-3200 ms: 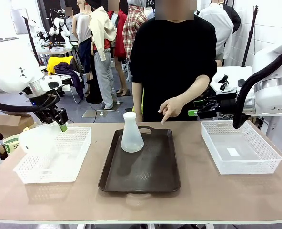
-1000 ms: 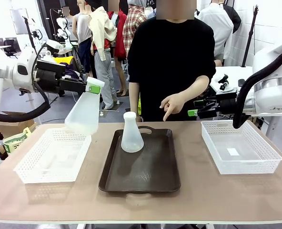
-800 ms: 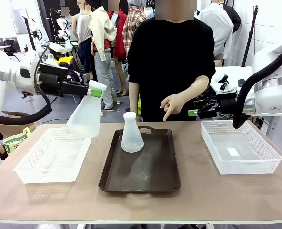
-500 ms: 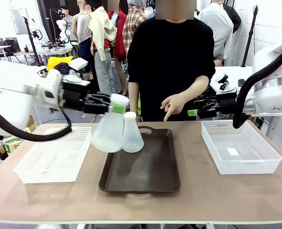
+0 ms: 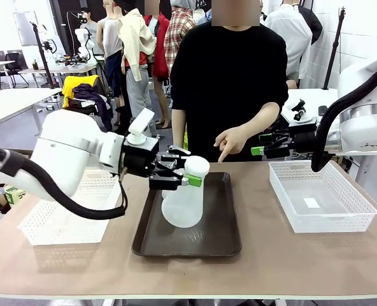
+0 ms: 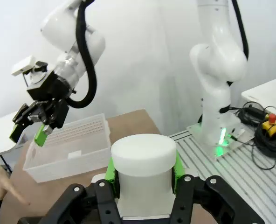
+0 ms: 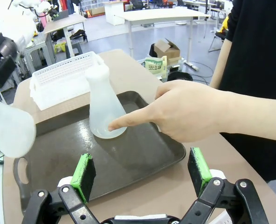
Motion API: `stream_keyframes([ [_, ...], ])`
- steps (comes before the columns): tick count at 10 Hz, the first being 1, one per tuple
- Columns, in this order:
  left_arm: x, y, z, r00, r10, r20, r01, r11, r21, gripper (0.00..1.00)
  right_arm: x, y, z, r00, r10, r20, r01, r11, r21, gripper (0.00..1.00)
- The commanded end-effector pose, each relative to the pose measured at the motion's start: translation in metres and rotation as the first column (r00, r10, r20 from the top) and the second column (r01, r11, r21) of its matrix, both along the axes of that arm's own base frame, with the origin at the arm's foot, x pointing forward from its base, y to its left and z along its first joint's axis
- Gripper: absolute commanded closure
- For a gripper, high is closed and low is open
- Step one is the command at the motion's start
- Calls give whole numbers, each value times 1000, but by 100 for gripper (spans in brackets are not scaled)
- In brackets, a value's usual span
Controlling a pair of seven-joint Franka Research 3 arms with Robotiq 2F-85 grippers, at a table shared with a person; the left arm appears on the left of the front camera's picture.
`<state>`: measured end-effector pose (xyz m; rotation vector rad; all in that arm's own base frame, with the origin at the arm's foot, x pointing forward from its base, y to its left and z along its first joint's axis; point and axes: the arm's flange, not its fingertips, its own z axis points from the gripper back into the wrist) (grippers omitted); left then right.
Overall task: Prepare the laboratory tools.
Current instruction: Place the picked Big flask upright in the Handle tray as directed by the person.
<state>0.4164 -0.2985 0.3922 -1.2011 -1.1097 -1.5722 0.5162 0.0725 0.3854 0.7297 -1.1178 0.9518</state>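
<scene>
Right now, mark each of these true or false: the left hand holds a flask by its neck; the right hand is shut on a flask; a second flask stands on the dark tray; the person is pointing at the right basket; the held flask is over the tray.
1. The left hand holds a flask by its neck. True.
2. The right hand is shut on a flask. False: its jaws stand open and hold nothing.
3. A second flask stands on the dark tray. True.
4. The person is pointing at the right basket. False: the person's hand points down at the tray.
5. The held flask is over the tray. True.
</scene>
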Motion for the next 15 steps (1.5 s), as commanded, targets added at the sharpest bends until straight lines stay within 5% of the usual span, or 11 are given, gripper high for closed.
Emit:
stream_keyframes([
  [1,22,-14,-18,998,58,-15,-59,995,-75,100,0,1,0,1000,-3,-4,3,1000,-7,0],
  [7,44,-30,-75,991,94,-94,-95,995,-13,100,0,1,0,1000,-3,-4,3,1000,-7,0],
  [8,45,-28,-75,990,95,-106,-96,995,-10,92,0,1,0,1000,-3,-4,3,1000,-7,0],
  [12,41,-17,-81,987,102,-127,-97,994,49,13,0,1,0,1000,-3,-4,3,1000,-7,0],
  [13,41,-12,-82,985,106,-137,-98,993,63,0,0,1,0,1000,-3,-4,3,1000,-7,0],
  [15,40,-5,-83,981,112,-158,-100,991,85,0,0,1,0,1000,-3,-4,3,1000,-7,0],
])
